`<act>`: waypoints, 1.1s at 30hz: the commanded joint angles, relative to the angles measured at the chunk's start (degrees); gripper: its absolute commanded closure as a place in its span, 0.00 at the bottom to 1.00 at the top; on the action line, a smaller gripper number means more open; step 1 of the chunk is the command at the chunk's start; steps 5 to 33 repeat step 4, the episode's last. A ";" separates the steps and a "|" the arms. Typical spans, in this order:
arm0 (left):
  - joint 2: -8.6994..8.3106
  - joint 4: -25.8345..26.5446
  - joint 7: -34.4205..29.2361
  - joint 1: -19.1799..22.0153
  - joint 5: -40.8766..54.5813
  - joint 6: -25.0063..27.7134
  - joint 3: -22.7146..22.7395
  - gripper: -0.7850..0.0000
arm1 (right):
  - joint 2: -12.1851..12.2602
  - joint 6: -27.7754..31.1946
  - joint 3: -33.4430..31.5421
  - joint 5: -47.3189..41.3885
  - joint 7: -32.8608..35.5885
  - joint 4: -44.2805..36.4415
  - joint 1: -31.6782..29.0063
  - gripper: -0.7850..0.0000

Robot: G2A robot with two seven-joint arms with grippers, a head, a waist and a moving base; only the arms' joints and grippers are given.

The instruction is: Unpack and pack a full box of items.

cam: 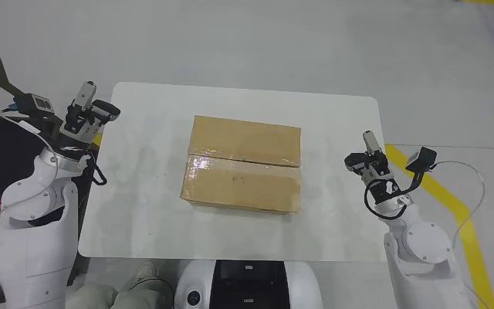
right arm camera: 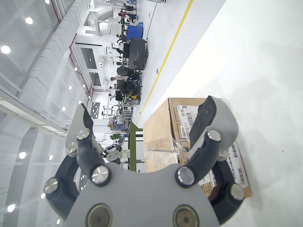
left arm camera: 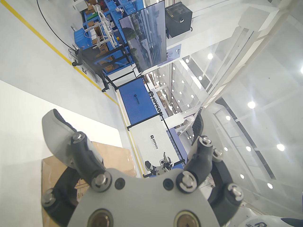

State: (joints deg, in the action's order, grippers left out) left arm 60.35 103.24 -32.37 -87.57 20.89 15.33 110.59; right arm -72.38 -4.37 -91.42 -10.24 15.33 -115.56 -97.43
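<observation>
The white rectangular table [cam: 332,224] with rounded corners is the biggest thing in front of me. A closed brown cardboard box [cam: 243,162] sits at its centre, with bare tabletop all round it. The box's long sides run from 9 to 3 o'clock. Its two top flaps meet in a seam along that same line, and a strip of clear shiny tape [cam: 207,162] covers the seam. The end of the box that faces 3 o'clock carries white printed labels [right arm camera: 187,121], and the tape wraps down over that end beside them.

My left gripper [cam: 110,112] hangs at about 10 o'clock from the box, just outside the table's far left corner and well apart from the cardboard. Its two grey fingers [left arm camera: 56,128] with ribbed black pads are spread wide, with nothing between them. It points up and out past the table's far edge, but its wrist view still takes in a corner of the box.

My right gripper [cam: 370,139] is at about 3 o'clock from the box, just inside the table's right edge, and it touches nothing. Its fingers [right arm camera: 213,119] also stand wide apart and empty. It is aimed past the box into the room, and one pad lies across the labels in the right wrist view.
</observation>
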 commanded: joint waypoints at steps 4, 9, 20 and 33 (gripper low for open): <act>0.00 0.00 0.00 0.00 0.00 0.00 0.00 0.00 | 0.00 0.00 0.00 0.00 0.00 0.00 0.00 0.00; 0.00 0.00 0.00 0.00 0.00 0.00 0.00 0.00 | 0.00 0.00 0.00 0.00 0.00 0.00 0.00 0.00; 0.00 0.00 0.00 0.00 0.00 0.00 0.00 0.00 | 0.00 0.00 0.00 0.00 0.00 0.00 0.00 0.00; 0.00 0.00 0.00 0.00 0.00 0.00 0.00 0.00 | 0.00 0.00 0.00 0.00 0.00 0.00 0.00 0.00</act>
